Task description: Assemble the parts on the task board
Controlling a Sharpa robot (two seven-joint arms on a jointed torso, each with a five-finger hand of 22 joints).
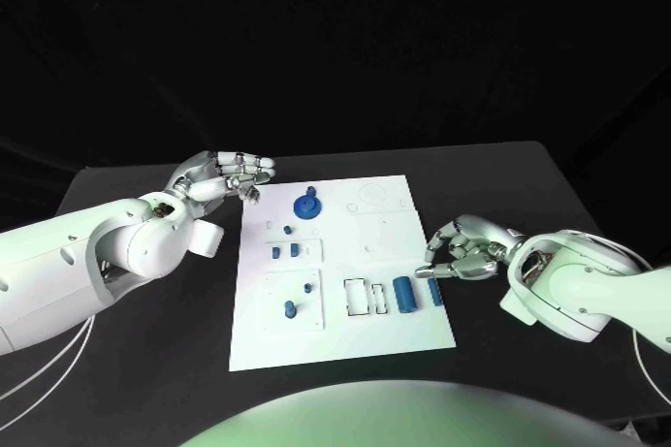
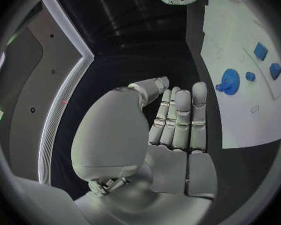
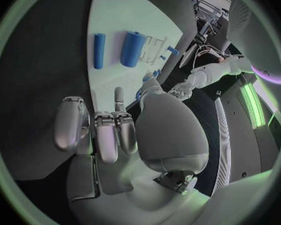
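- Right robot hand (image 1: 462, 253) hovering at task board (image 1: 385, 335) edge, fingers curled, holding nothing; thin blue rod (image 1: 435, 291) lying just beside.
- Left robot hand (image 1: 224, 178) idling, fingers curled, empty.
- Next, prob.: pinching the rod, needing precise closing.

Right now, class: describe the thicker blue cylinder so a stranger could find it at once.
Find the white task board mid-table, then its edge nearest the right hand. Two blue cylinders lie there side by side; the thicker blue cylinder is the stouter one, farther from the hand than the slim blue rod.
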